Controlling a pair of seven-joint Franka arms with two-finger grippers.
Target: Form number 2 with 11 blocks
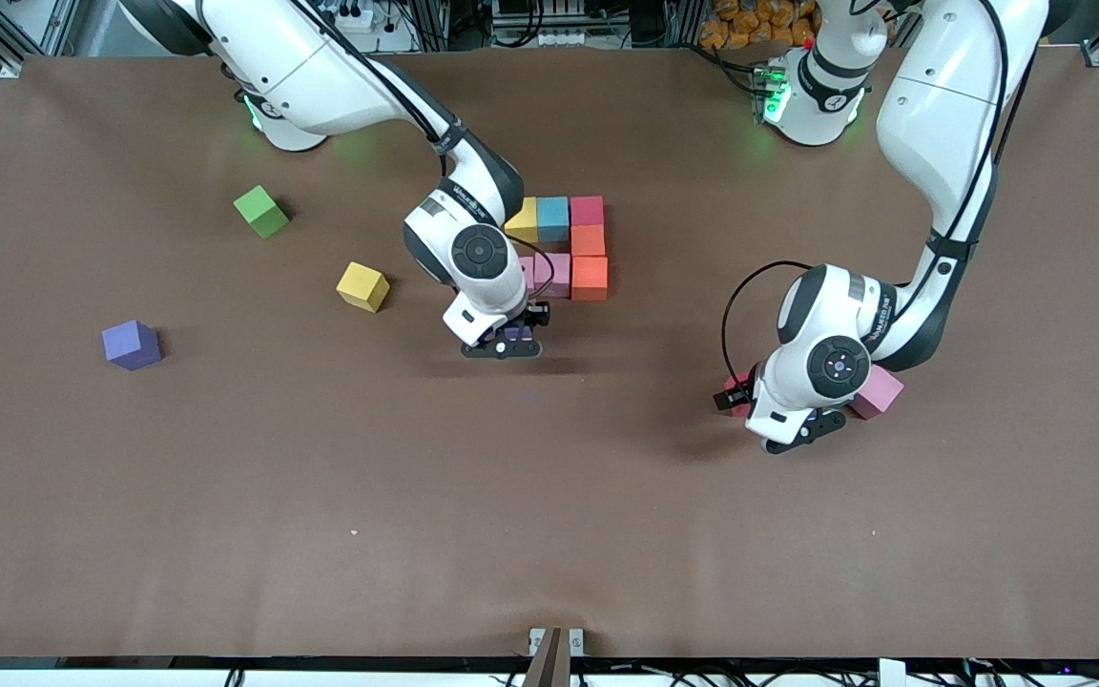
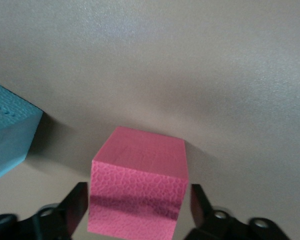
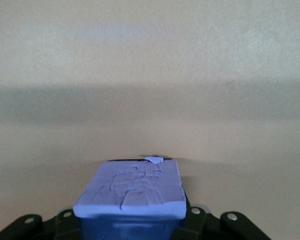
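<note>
My right gripper (image 1: 504, 345) is shut on a purple block (image 3: 132, 192), (image 1: 516, 332), held over the table beside the built cluster. That cluster has yellow (image 1: 522, 220), light blue (image 1: 552, 218), red (image 1: 587, 210), two orange (image 1: 589, 258) and pink (image 1: 555, 273) blocks. My left gripper (image 2: 139, 212) stands open low at the left arm's end. Its fingers (image 2: 76, 205) flank a pink block (image 2: 139, 185) on the table with thin gaps. In the front view the left gripper (image 1: 795, 431) hides that block. Another pink block (image 1: 880, 391) lies beside it.
Toward the right arm's end lie a loose yellow block (image 1: 362, 286), a purple block (image 1: 132, 344) and a lime-green cube (image 1: 261, 211). A blue block's corner (image 2: 7, 135) shows near the pink one. A red-pink bit (image 1: 738, 386) peeks out beside the left hand.
</note>
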